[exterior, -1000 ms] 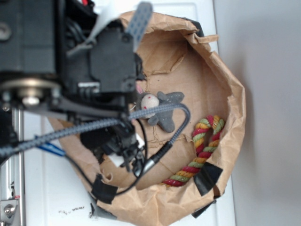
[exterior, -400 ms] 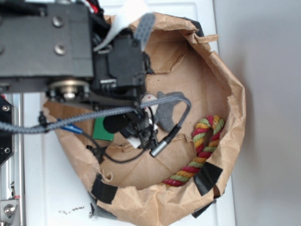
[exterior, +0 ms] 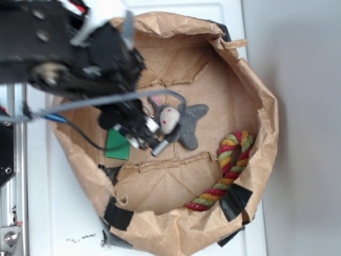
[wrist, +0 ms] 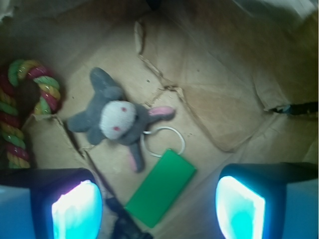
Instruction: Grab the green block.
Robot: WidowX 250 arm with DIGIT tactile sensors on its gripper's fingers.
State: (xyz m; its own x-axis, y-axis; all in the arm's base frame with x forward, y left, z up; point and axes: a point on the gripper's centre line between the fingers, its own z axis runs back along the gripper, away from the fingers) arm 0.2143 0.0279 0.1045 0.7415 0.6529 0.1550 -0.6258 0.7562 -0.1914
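The green block [wrist: 160,187] lies flat and slanted on the brown paper floor of the bag, just below the grey plush toy [wrist: 113,118] and its white ring. In the exterior view the green block [exterior: 118,145] shows partly under the arm. My gripper [wrist: 158,208] is open and empty, above the block, its two glowing fingertips [wrist: 76,209] standing wide on either side of it. In the exterior view the gripper [exterior: 139,132] hangs over the bag's left part, between block and toy.
A red-green-yellow braided rope [exterior: 228,169] lies at the bag's right side and shows at the left in the wrist view [wrist: 22,112]. The crumpled brown paper bag wall [exterior: 264,128] rings everything. Torn paper flaps [wrist: 219,114] rise from the floor. A dark cable [wrist: 122,219] runs beside the block.
The arm has swung down and left, uncovering the plush toy and more of the green block. The gripper now sits over the block's right edge.
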